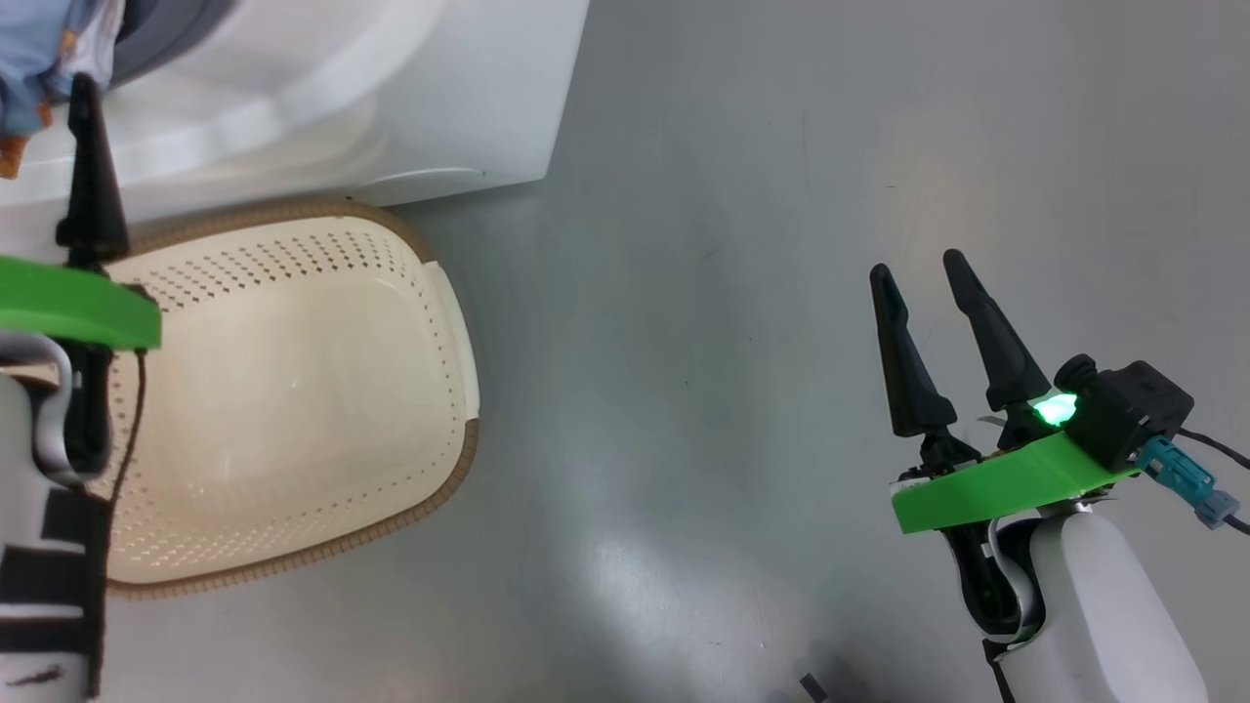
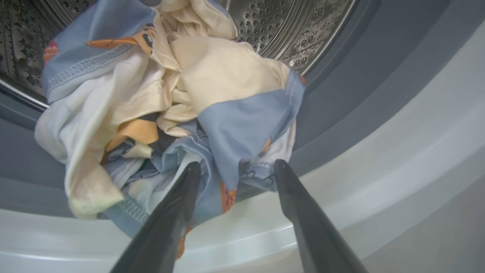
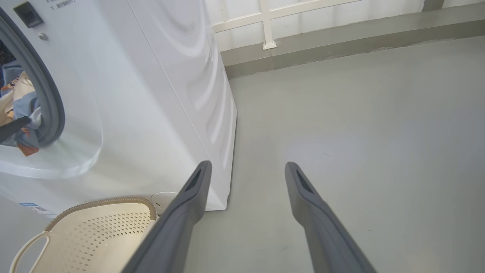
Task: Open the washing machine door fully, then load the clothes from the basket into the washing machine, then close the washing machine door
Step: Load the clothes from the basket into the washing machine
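The clothes [image 2: 212,87], light blue printed pieces and a cream one, lie bunched in the mouth of the washing machine [image 1: 439,88] and hang over its grey gasket [image 2: 341,94] in front of the steel drum [image 2: 288,30]. My left gripper [image 2: 237,165] is open, its tips right at the lower edge of the bundle with a blue fold between them. One left finger [image 1: 93,186] points up at the clothes [image 1: 39,59]. The cream basket [image 1: 467,459] stands empty before the machine. My right gripper [image 1: 916,264] hangs open over bare floor. The washing machine door is out of view.
Grey floor [image 1: 742,293] spreads to the right of the machine [image 3: 151,94] and the basket [image 3: 98,235]. A wall with a white frame [image 3: 267,22] and a grey skirting runs behind. A small dark object [image 1: 811,686] lies at the head view's bottom edge.
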